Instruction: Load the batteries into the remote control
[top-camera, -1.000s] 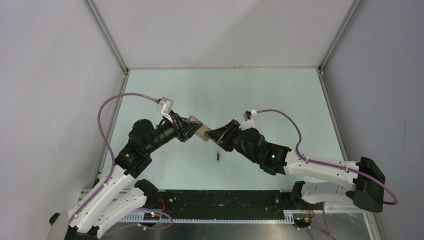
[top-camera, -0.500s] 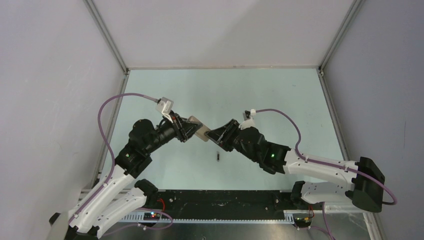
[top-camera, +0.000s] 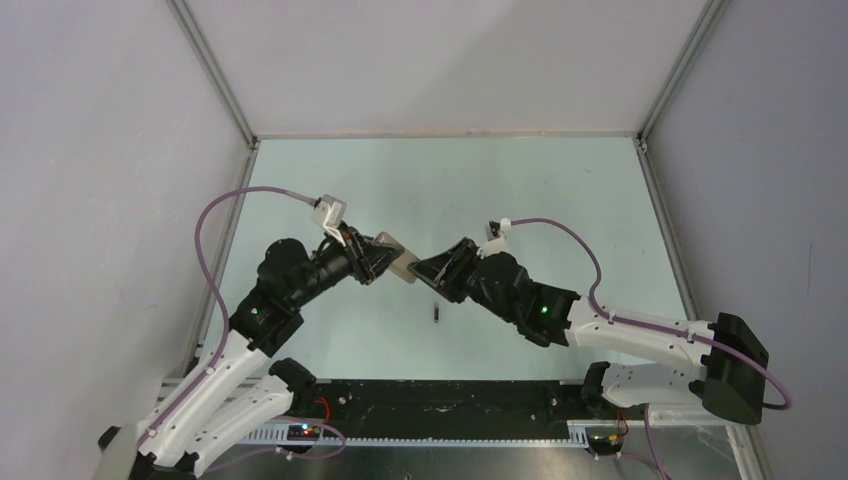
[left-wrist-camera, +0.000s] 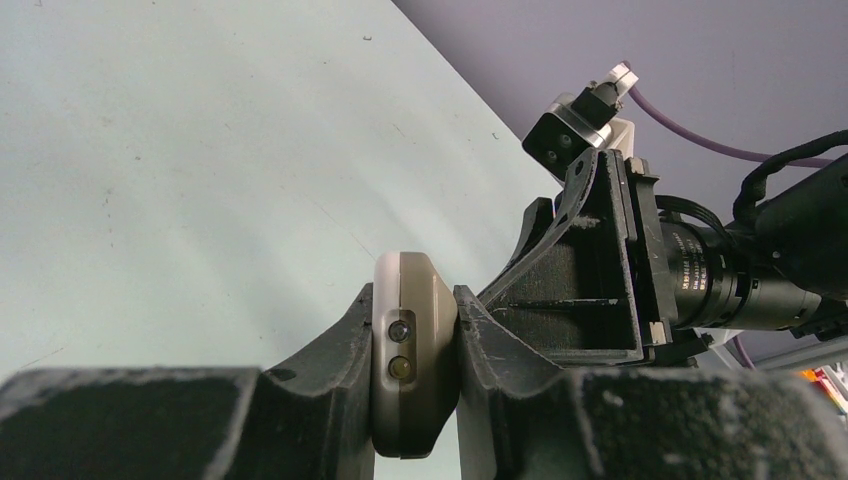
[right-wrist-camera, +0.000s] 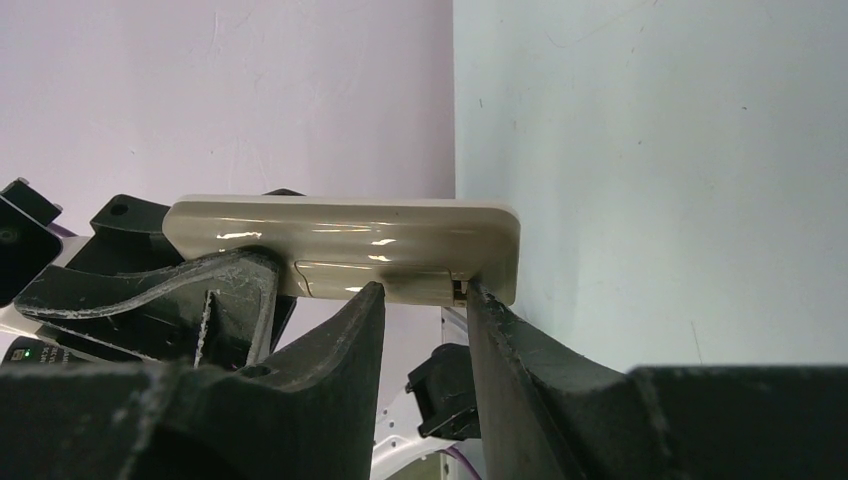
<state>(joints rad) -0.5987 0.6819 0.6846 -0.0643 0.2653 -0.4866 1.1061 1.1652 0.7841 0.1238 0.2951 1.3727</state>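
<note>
Above the desk (top-camera: 560, 200), our left tool (left-wrist-camera: 413, 300) is clamped on the remote control (left-wrist-camera: 410, 380); the right tool (right-wrist-camera: 425, 295) crowds its end, whether gripping we cannot tell. A dark battery (top-camera: 436, 314) lies nearby.

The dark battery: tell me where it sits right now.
In the top external view, the dark battery lies on the table near its centre. It is a little closer to the near edge than the raised remote control, and slightly to its right.
</note>
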